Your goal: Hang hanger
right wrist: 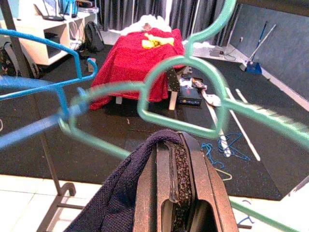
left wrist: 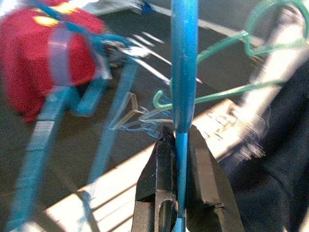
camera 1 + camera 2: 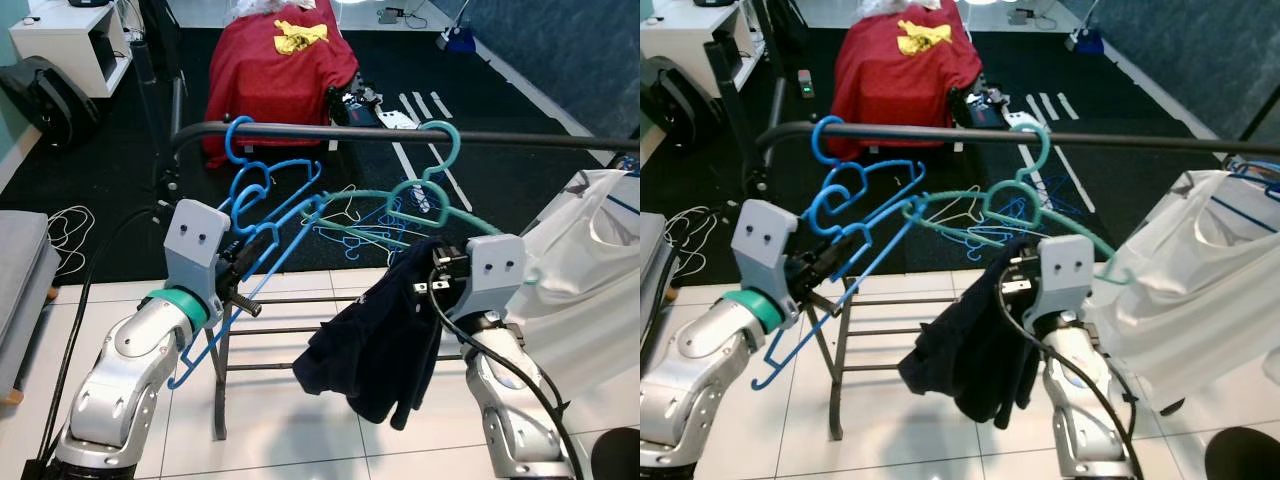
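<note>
Rail (image 3: 400,137) as landmark. Teal hanger (image 3: 430,195) hook already over rail, dark garment (image 3: 385,335) draped below; right gripper (image 1: 175,159) clamped on garment. Blue hanger (image 3: 270,235) hook below rail, long axis slanting down-left; left gripper (image 2: 176,150) pinching its bar, nearer arm.

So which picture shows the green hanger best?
The left eye view: the green hanger shows whole there, hook over the black rail, dark garment hanging from the right gripper. The right eye view shows the same. The right wrist view shows its neck close up, the left wrist view just a blurry piece.
</note>
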Controlling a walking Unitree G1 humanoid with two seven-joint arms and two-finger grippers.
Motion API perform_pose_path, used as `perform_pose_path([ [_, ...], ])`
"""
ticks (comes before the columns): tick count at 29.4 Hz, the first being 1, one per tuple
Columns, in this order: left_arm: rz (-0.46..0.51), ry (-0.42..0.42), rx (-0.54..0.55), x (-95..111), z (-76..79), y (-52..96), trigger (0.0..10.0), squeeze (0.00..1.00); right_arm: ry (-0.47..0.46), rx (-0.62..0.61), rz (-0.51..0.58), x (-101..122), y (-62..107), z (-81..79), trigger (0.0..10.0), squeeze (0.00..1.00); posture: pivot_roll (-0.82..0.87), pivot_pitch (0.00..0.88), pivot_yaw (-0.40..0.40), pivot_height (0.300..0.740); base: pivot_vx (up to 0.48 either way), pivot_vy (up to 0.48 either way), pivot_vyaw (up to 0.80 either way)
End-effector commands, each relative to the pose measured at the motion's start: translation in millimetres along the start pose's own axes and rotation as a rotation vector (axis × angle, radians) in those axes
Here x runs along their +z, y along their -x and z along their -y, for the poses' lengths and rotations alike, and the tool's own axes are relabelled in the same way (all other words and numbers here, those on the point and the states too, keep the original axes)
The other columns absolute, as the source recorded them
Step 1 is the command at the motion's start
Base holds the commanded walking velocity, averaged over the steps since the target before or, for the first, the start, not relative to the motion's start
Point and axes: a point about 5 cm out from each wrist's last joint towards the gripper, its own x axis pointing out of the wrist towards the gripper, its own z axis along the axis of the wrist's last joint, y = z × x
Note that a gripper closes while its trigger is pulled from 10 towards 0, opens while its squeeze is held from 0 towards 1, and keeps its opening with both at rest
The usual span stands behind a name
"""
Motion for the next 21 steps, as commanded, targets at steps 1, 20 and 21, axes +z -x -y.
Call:
perform_pose_path([
  [1, -0.001, 0.000, -0.071, 1.5, 12.7, -5.9, 10.0, 0.00, -0.005, -0.002, 0.013, 2.2, -1.9, 0.0, 10.0, 0.00, 0.00, 0.059, 0.044, 0.740, 0.000, 0.000, 0.00],
  [20, 0.101, -0.080, -0.214, 32.1, 41.8, -56.9, 10.0, 0.00, -0.009, -0.028, 0.019, 2.9, 2.3, 2.4, 10.0, 0.00, -0.02, 0.054, 0.068, 0.740, 0.000, 0.000, 0.00],
  [21, 0.101, -0.080, -0.214, 32.1, 41.8, -56.9, 10.0, 0.00, -0.009, -0.028, 0.019, 2.9, 2.3, 2.4, 10.0, 0.00, -0.02, 0.054, 0.068, 0.740, 0.000, 0.000, 0.00],
])
